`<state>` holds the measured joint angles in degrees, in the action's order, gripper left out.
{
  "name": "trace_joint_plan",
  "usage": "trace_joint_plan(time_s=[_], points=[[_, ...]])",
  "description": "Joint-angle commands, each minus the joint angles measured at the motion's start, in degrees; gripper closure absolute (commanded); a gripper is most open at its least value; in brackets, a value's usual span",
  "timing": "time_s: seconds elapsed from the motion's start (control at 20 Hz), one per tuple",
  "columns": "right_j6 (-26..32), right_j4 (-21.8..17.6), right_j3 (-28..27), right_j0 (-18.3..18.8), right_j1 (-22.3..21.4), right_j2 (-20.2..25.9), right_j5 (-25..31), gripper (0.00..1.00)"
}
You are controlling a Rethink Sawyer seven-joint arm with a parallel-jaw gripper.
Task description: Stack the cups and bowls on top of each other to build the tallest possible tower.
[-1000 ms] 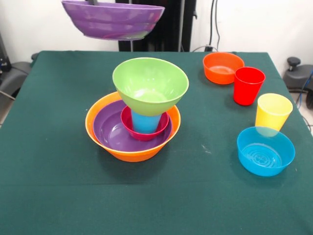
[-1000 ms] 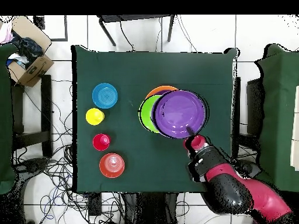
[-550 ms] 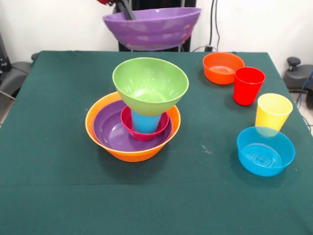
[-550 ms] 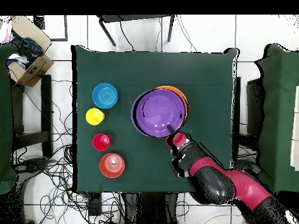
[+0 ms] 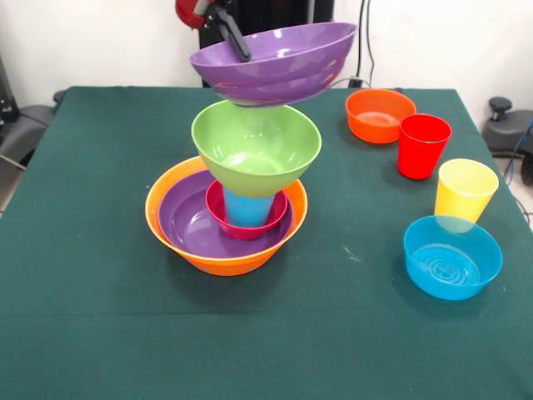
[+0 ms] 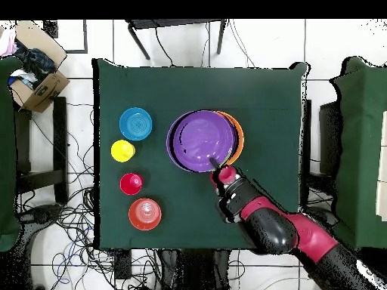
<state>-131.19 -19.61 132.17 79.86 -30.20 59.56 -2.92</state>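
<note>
The tower stands left of centre: a large orange bowl (image 5: pixel 166 218) holds a purple bowl (image 5: pixel 185 221), a small pink-red bowl (image 5: pixel 218 218), a blue cup (image 5: pixel 247 208) and on top a lime green bowl (image 5: pixel 256 146). My gripper (image 5: pixel 236 42) is shut on the rim of a second purple bowl (image 5: pixel 287 62). This bowl hangs tilted just above the green one, apart from it. From overhead the held purple bowl (image 6: pixel 198 140) covers most of the tower, with only the orange bowl's rim (image 6: pixel 237 134) showing; the gripper (image 6: pixel 214 162) is at the purple bowl's edge.
On the right side of the front view sit a small orange bowl (image 5: pixel 379 115), a red cup (image 5: pixel 422 146), a yellow cup (image 5: pixel 465 190) and a small blue bowl (image 5: pixel 452 257). A cardboard box (image 6: pixel 38 79) lies off the table (image 5: pixel 83 317).
The gripper has carried the purple bowl rightward in the front view and lowered it, from beside the tower to directly over the green bowl.
</note>
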Motion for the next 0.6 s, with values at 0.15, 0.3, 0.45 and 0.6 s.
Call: trace_joint_plan(time_s=[0.15, 0.3, 0.45, 0.6], points=[[0.87, -2.54, -5.25, -1.53, -1.47, -2.95, 4.89, 1.0], [1.55, -3.34, -6.25, -1.97, -1.62, -4.44, 5.0, 1.0], [1.96, -4.11, -7.19, -2.33, -0.95, -5.41, 4.61, 1.0], [1.85, -3.99, -7.54, -2.73, -1.55, -5.87, 4.69, 1.0]])
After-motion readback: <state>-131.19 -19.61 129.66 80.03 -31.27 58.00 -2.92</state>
